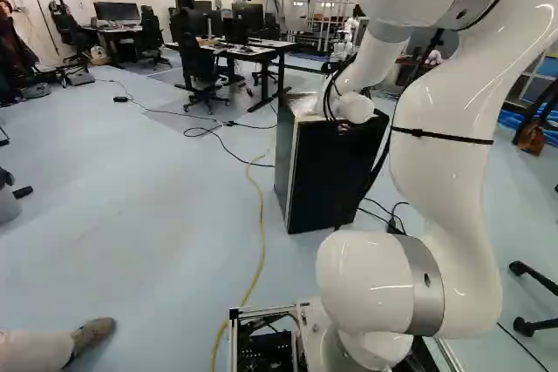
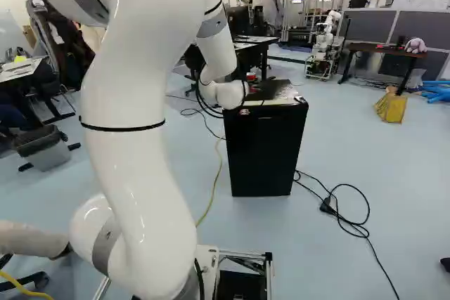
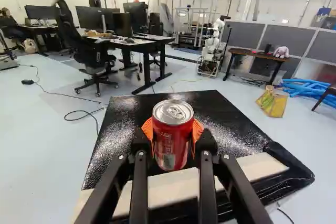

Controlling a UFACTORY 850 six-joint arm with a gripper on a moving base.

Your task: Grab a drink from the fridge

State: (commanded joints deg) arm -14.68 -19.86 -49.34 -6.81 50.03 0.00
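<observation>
The white robot arm (image 1: 449, 154) filled the right half of the left base view and the left half of the right base view. It rose from the joint at the foot, bent over at the top edge and came down ahead, so that its wrist sat low, close to the fridge top.

The black mini fridge (image 2: 264, 152) stood right of centre in both base views, its flat top below the wrist.

The black gripper (image 3: 174, 136) reached out over that top in the wrist view, its two fingers clasping the can from opposite sides.

The red soda can (image 3: 172, 142) was upright between them, lid up, its long axis running across the line along which the fingers closed. The next move hung on that relation: held by its flanks, the can would probably travel best straight up and level. Whether its base touched the fridge top or hung just above could not be told.

The orange pads (image 3: 198, 129) showed at both flanks; a tilt or a jerk might have let the smooth metal slip.
</observation>
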